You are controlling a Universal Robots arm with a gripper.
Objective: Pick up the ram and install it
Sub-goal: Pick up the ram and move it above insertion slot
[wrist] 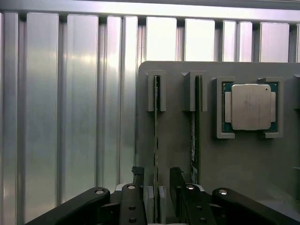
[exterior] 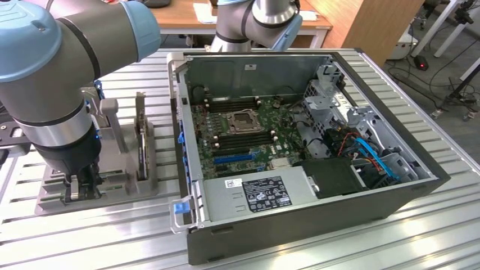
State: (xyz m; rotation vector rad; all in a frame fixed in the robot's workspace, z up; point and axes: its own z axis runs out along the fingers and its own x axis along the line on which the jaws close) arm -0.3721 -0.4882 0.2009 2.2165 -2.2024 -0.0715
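Gripper (wrist: 156, 183) position: low over a flat grey plastic holder plate (wrist: 173, 140) that lies on the ribbed aluminium table (wrist: 70, 117). You have its two black fingers (wrist: 137, 180) spread part way open, one on each side of the ram (wrist: 156, 122), the long, thin green circuit-board stick that stands on edge in a grey slotted bracket of the plate. A narrow gap shows between each finger and the stick, so nothing is gripped.

A second green circuit-board stick (wrist: 196, 126) stands on edge in the neighbouring bracket, parallel to the ram and just outside one finger, not touching it. Beyond that stick, a square silver-capped processor chip (wrist: 250, 107) lies flat in a recess of the same plate.

In the exterior view you will find the grey-and-blue robot arm (exterior: 53, 84) at the exterior view's left, hanging over the plate. Just beside the plate, towards the exterior view's right, a black desktop computer case (exterior: 315, 225) lies on the table with its side open. Inside it you can see a green motherboard (exterior: 259, 140) with a square metal processor socket (exterior: 245, 121) and rows of dark memory slots (exterior: 232, 104) on either side of the socket. A grey metal power supply box with a white label (exterior: 255, 194) sits along the near edge of the case.
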